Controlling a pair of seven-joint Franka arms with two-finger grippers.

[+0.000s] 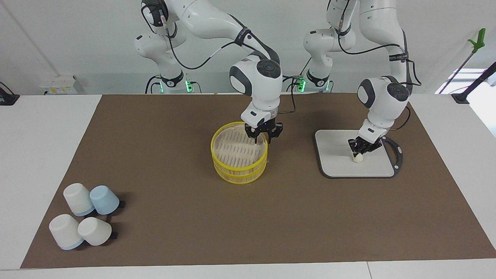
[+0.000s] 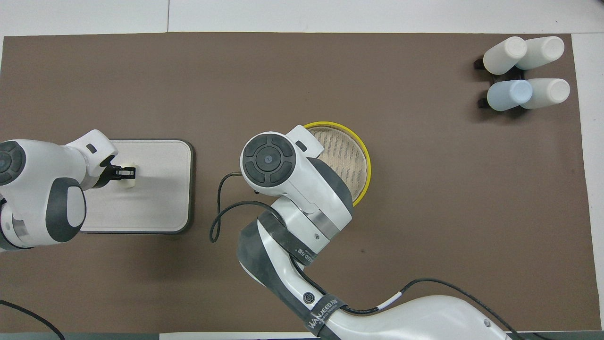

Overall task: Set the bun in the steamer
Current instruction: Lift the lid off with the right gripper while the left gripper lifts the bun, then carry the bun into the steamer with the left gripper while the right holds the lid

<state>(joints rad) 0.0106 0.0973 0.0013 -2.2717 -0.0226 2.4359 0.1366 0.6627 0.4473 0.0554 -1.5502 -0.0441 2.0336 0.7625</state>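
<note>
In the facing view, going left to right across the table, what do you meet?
Cups → steamer with the right gripper at its rim → board → bun, the left gripper at it.

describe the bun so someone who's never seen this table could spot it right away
On the brown mat, find the grey-edged flat board toward the left arm's end. The bun sits on it, at the tip of the left end effector. It is the only small cream lump there, far smaller than the yellow-rimmed steamer beside the board.
</note>
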